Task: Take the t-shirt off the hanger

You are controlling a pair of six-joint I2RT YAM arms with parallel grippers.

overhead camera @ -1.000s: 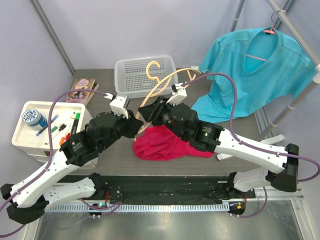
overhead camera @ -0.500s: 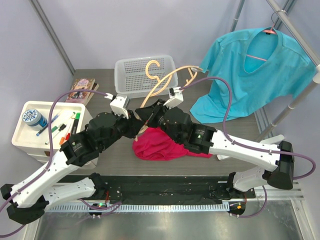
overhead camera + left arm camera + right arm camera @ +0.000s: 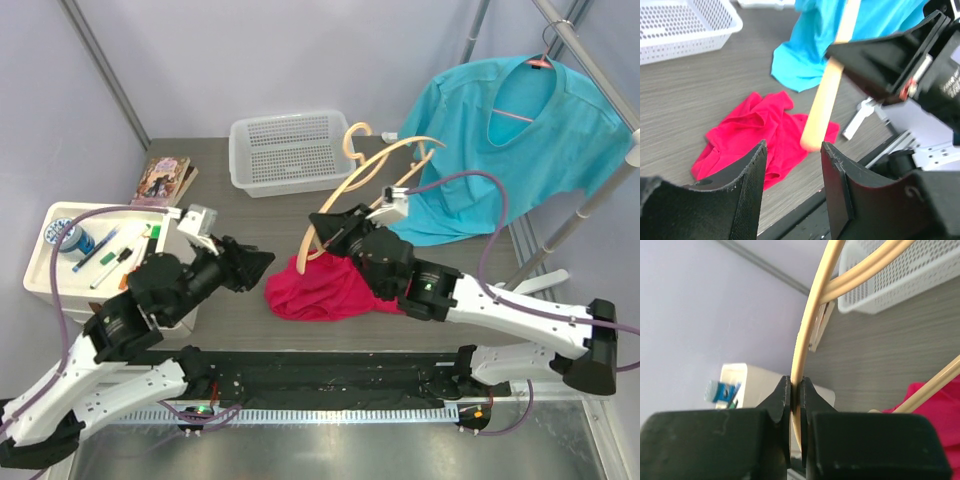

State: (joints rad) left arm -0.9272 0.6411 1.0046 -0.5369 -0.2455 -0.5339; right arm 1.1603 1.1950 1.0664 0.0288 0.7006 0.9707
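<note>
The red t-shirt (image 3: 322,288) lies crumpled on the table, off the hanger; it also shows in the left wrist view (image 3: 757,135). My right gripper (image 3: 330,227) is shut on the tan wooden hanger (image 3: 385,165) and holds it raised and tilted above the shirt. In the right wrist view the jaws (image 3: 796,390) pinch the hanger's curved arm (image 3: 812,315). My left gripper (image 3: 262,262) is open and empty, just left of the shirt. In its wrist view (image 3: 792,167) the hanger's lower end (image 3: 822,112) hangs ahead of the fingers.
A white perforated basket (image 3: 292,152) stands at the back. A turquoise t-shirt (image 3: 500,140) hangs on a rack at the right. A white tray (image 3: 60,275) with pens and a blue and white jar sits at the left. A book (image 3: 160,182) lies behind it.
My left gripper has let go, opened and drawn back to the left. My right gripper has carried the hanger slightly to the right, still over the red shirt.
</note>
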